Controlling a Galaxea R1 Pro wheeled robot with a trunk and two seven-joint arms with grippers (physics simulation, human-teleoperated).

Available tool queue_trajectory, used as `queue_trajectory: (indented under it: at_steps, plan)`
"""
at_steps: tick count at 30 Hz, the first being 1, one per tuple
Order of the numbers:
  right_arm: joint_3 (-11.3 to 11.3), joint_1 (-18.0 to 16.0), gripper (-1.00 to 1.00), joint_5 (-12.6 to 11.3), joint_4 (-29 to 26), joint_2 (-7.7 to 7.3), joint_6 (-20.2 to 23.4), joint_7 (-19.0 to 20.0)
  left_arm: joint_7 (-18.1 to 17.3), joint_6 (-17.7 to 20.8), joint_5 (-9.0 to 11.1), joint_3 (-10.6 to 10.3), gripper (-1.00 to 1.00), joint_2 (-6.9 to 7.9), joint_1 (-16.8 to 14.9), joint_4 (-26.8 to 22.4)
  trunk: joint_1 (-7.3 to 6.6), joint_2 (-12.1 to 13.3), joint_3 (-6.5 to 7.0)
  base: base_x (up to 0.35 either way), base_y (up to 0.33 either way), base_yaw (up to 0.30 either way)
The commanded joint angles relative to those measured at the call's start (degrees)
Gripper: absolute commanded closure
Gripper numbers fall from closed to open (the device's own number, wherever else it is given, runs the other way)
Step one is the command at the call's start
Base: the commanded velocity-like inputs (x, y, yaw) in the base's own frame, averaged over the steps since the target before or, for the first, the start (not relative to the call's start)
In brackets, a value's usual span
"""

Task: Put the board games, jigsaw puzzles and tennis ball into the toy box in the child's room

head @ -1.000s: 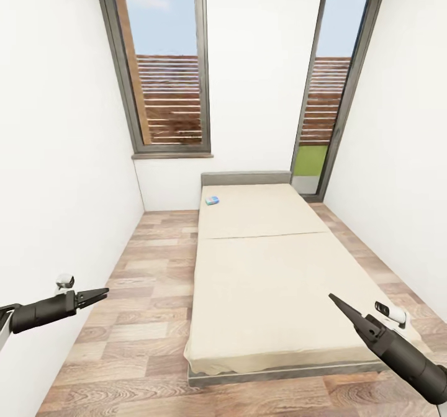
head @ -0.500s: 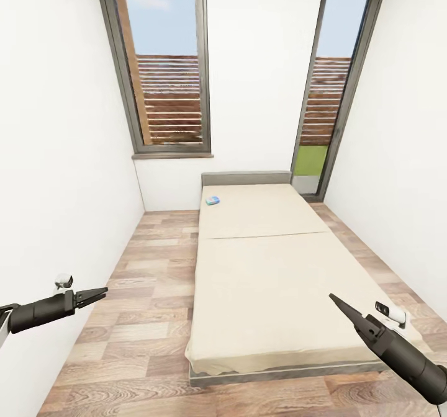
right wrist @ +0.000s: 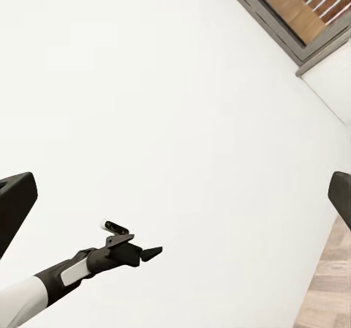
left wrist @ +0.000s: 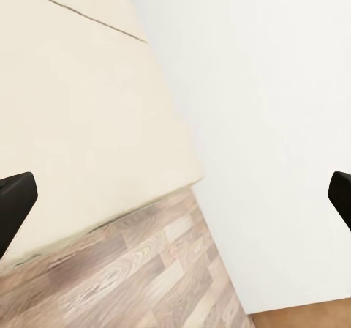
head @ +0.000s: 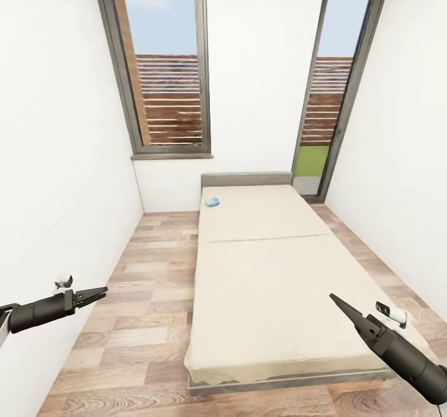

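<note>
The bed (head: 267, 268), with a beige mattress and grey frame, runs down the middle of the room in the head view. A small blue board game (head: 213, 201) lies flat on it near the headboard, at the left side. My left gripper (head: 100, 292) hangs open over the floor left of the bed, holding nothing. Over the bed's near right corner, my right gripper (head: 333, 298) is open and holds nothing. Both are far from the game. The table, toy box, jigsaw puzzles and tennis ball are out of view.
White walls close the room on both sides. A tall window (head: 164, 63) and a glass door (head: 332, 88) stand behind the bed. Wood floor (head: 143, 293) runs as a strip along the bed's left side, with a narrower strip on its right.
The whole picture has shifted slightly, so the camera has moved a little towards the bed. Both arms keep their pose.
</note>
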Motion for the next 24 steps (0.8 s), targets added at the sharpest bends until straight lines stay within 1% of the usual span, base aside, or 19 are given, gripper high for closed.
queue_trajectory:
  at_steps: [1, 6, 10, 16, 24]
  plan:
    - [0.0, -0.1, -1.0, -0.2, 0.0, -0.01, 0.4, 0.1, -0.3, 0.6, -0.1, 0.1, -1.0, 0.01, 0.0, 0.0, 0.06, -0.1, -0.12, 0.222, 0.0, 0.0]
    - [0.0, -0.1, -1.0, -0.2, 0.0, -0.01, 0.4, 0.1, -0.3, 0.6, -0.1, 0.1, -1.0, 0.04, -0.1, 0.0, 0.06, -0.1, -0.12, 0.248, 0.012, -0.014]
    - [0.0, -0.1, -1.0, -0.2, 0.0, -0.01, 0.5, 0.0, -0.4, 0.6, 0.0, 0.1, -1.0, 0.07, -0.1, 0.0, 0.06, -0.1, -0.04, 0.166, 0.032, -0.151]
    - [0.0, -0.1, -1.0, -0.2, 0.0, -0.01, 0.6, 0.0, -0.5, 0.6, 0.0, 0.1, -1.0, 0.12, -0.1, -0.1, 0.06, -0.1, 0.11, 0.05, 0.01, -0.18]
    - [0.2, -0.1, -1.0, -0.2, 0.0, -0.01, 0.5, -0.2, -0.5, 0.6, 0.0, 0.1, -1.0, 0.17, -0.1, -0.1, 0.06, -0.1, 0.15, 0.008, 0.002, -0.036]
